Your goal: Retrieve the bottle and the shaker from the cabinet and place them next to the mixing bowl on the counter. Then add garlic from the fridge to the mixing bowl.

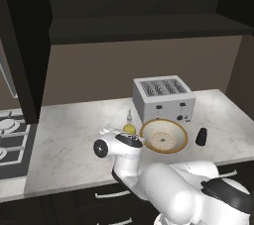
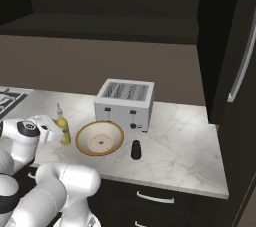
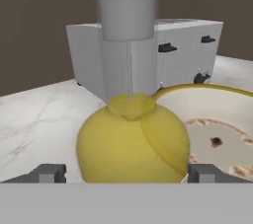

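Gripper (image 3: 126, 172) standing spread around the bottle (image 3: 132, 141).

The fingers (image 3: 47, 172) are sitting apart on either side of the yellow bottle, not pinching it; it is standing upright on the counter (image 1: 69, 135), directly ahead of the gripper, long axis vertical, just beside the bowl (image 1: 163, 136). The shaker (image 1: 201, 137) is waiting on the bowl's far side, the toaster (image 1: 162, 98) behind. Backing straight off looks safest.

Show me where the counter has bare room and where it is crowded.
Free: the wide marble stretch between the stove and the yellow bottle, and the counter right of the toaster toward its end. Crowded: bottle, mixing bowl, dark shaker and toaster cluster together mid-counter.
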